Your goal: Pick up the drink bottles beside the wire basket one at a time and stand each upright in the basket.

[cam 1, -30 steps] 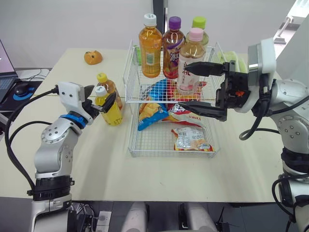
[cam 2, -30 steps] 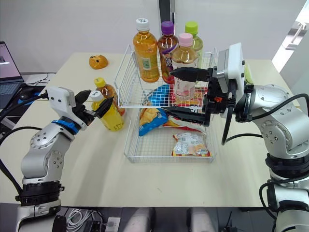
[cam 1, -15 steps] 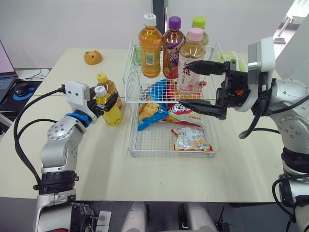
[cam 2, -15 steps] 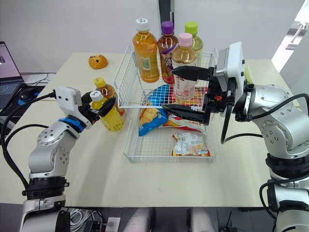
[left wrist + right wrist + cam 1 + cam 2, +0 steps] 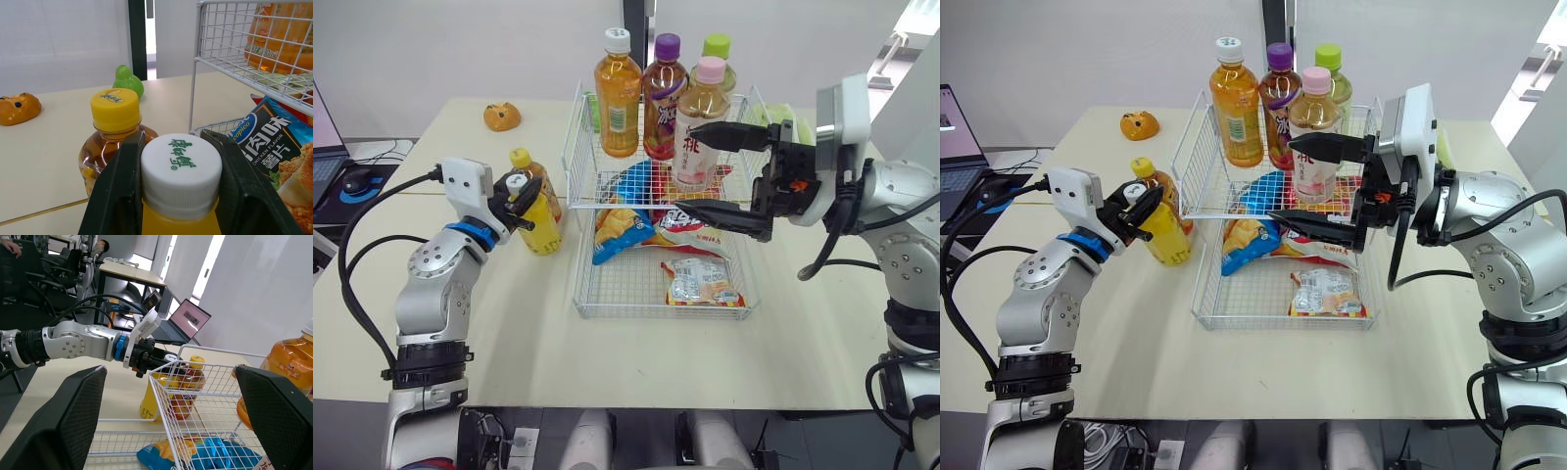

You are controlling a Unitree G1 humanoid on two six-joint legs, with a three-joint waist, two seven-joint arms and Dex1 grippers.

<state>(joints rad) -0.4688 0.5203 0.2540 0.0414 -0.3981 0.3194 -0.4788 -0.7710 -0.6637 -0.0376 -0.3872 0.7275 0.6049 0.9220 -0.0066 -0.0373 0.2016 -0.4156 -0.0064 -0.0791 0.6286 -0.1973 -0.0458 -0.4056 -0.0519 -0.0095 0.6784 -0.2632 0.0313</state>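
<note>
A yellow juice bottle [image 5: 541, 231] with a white cap [image 5: 181, 169] stands on the table just left of the wire basket [image 5: 658, 313]. My left gripper [image 5: 518, 192] is shut on its neck, and both black fingers [image 5: 120, 196] press against the cap. Behind it, touching or nearly so, stands an amber tea bottle [image 5: 115, 122] with a yellow cap. Several bottles stand upright on the basket's raised back shelf, among them a pink-capped one [image 5: 702, 122]. My right gripper [image 5: 679, 166] hangs wide open in front of that bottle, with nothing held.
Snack packets [image 5: 702, 282] lie in the basket's lower front part. An orange toy [image 5: 501, 116] sits at the table's back left. A laptop and mouse [image 5: 357, 180] are on a desk to the left. A green object [image 5: 783, 122] lies behind the basket's right side.
My left gripper's fingers have closed in from wide open onto the yellow juice bottle's cap. The right arm and the bottles in the basket have stayed put.
</note>
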